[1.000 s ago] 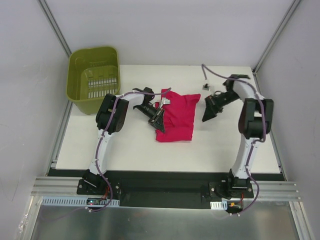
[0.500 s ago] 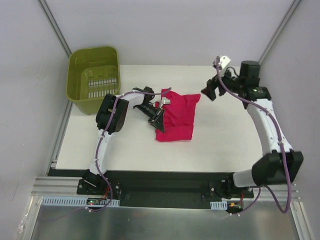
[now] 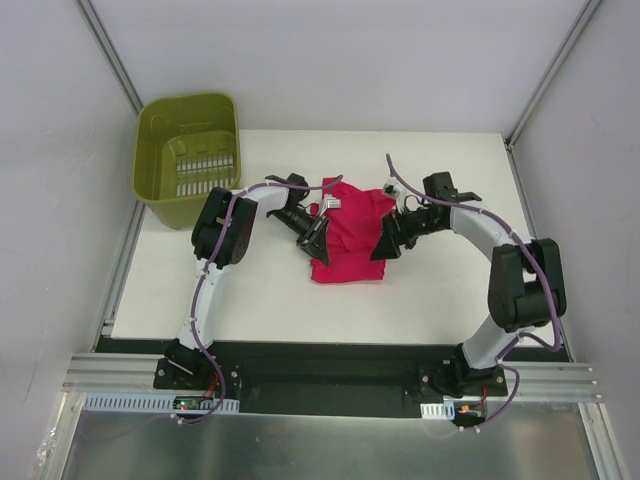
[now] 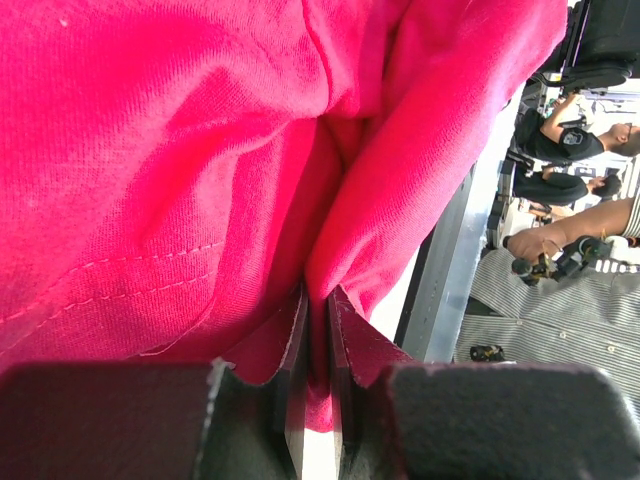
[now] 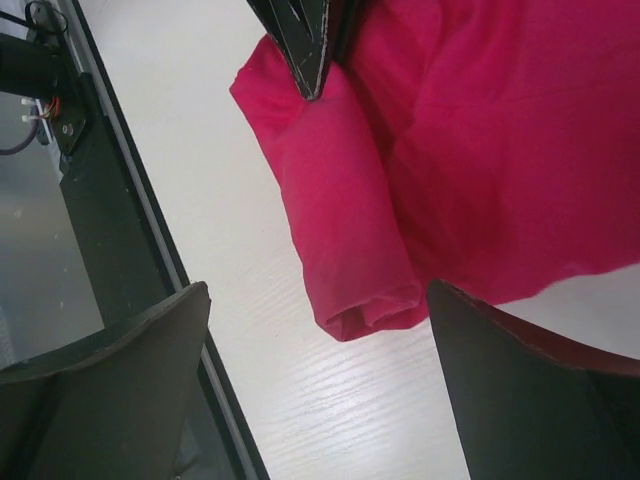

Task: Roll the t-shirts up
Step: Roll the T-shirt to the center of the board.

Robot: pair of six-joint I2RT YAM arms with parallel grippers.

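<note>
Table (image 3: 250,290), left gripper (image 4: 318,300) pinching t-shirt (image 3: 355,235)

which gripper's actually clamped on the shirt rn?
The left gripper, shut on a t-shirt fold; the right gripper is open at its edge, gripping nothing.

On the table (image 3: 450,290) the t-shirt (image 3: 352,232) lies between left claw (image 3: 318,243) and right claw (image 3: 384,247), basket (image 3: 188,99) at the far-left corner

The right gripper (image 3: 383,244) is swung down from the upper right of the frame to its centre and is set at the right edge of the t-shirt (image 3: 350,245).
</note>
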